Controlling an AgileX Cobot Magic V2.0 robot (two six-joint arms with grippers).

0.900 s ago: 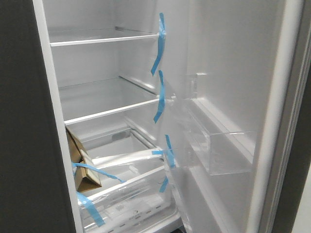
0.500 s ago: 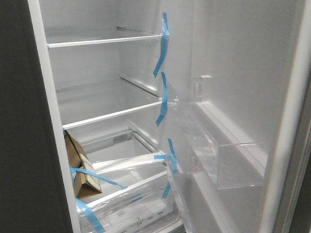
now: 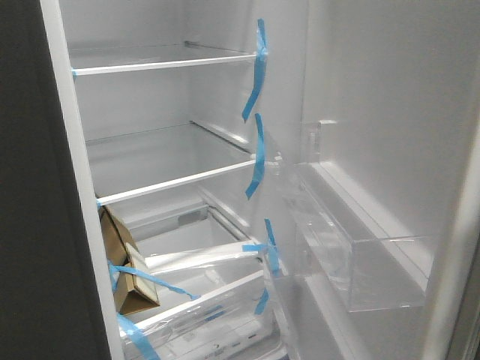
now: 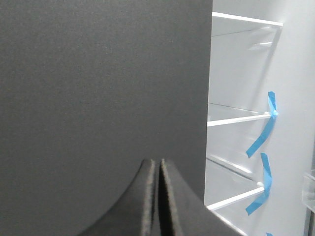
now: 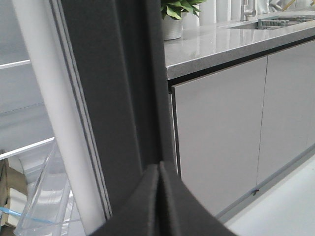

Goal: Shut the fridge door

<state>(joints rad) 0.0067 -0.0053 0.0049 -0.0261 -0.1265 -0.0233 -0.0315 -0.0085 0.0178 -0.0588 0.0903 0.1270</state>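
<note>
- Fridge door (image 3: 390,150) is seen swung open at the right of the front view, its white inner lining turned toward the cavity and a clear shelf bin (image 3: 360,262) mounted on it; the long axis is upright.
- In the right wrist view the door's (image 5: 118,88) dark outer edge and white gasket strip are seen just past the right gripper (image 5: 158,196), whose fingertips are pressed together with nothing between them.
- Key relation, judged: the door edge lies directly ahead of the right gripper, very near or touching (contact cannot be confirmed), so the right arm is taken as the nearer one and a push across toward the cavity is expected to be needed.
- Left gripper (image 4: 158,196) is likewise seen with its fingers together and empty, facing the neighbouring dark grey panel (image 4: 98,88) at the cavity's left, not the door.
- Inside, glass shelves (image 3: 172,176) are taped with blue tape strips (image 3: 255,82); a brown cardboard box (image 3: 124,262) sits low at the left by a clear drawer (image 3: 210,300).
- Beyond the door, pale grey cabinet fronts (image 5: 221,132), a stone countertop (image 5: 221,44) and a potted plant (image 5: 174,14) are seen.
- No brand, label or legible writing is made out; faint print on the drawer is too blurred to read.
- Task is judged not yet done: the door is wide open.
</note>
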